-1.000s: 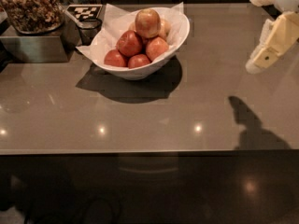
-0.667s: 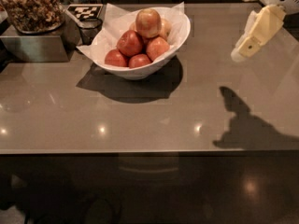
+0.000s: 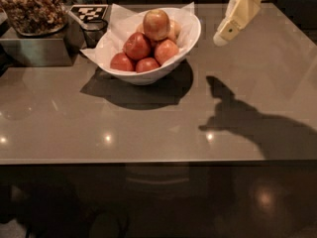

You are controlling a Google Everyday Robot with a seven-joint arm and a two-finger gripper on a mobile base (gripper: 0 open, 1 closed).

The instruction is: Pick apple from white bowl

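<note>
tool | shifted left, now hanging right of white bowl | shadow slid left too

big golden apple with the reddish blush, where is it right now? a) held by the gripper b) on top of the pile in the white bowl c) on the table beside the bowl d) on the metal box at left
B: the apple sits on top of the dark red apples in the white bowl, while the gripper hangs to the right of the bowl, over the table, holding nothing.

One camera looks down across the table from its near edge, pincer upper right.
</note>
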